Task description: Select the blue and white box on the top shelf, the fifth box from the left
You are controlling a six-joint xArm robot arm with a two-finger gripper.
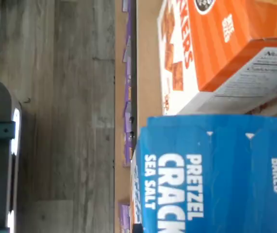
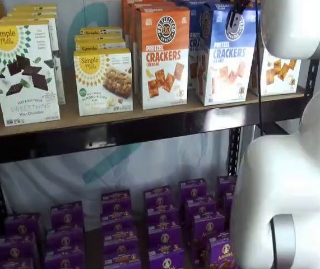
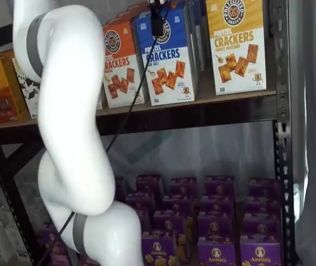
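Note:
The blue and white box (image 2: 227, 56) stands upright on the top shelf (image 2: 47, 126), between an orange-topped cheddar box (image 2: 161, 56) and a yellow-topped box (image 2: 277, 73). It also shows in a shelf view (image 3: 166, 55) and, close up, in the wrist view (image 1: 216, 170), with "PRETZEL CRACKERS SEA SALT" readable. My gripper (image 3: 158, 22) is at the upper front of this box; only a black finger and a cable show, at the view's top edge. It also shows in a shelf view (image 2: 237, 11). No gap between fingers shows.
Cookie boxes (image 2: 22, 73) and almond-flour boxes (image 2: 103, 81) stand further left on the top shelf. Several purple boxes (image 2: 160, 224) fill the lower shelf. My white arm (image 2: 294, 168) stands between the cameras and the shelves. A black upright (image 3: 282, 138) borders the right side.

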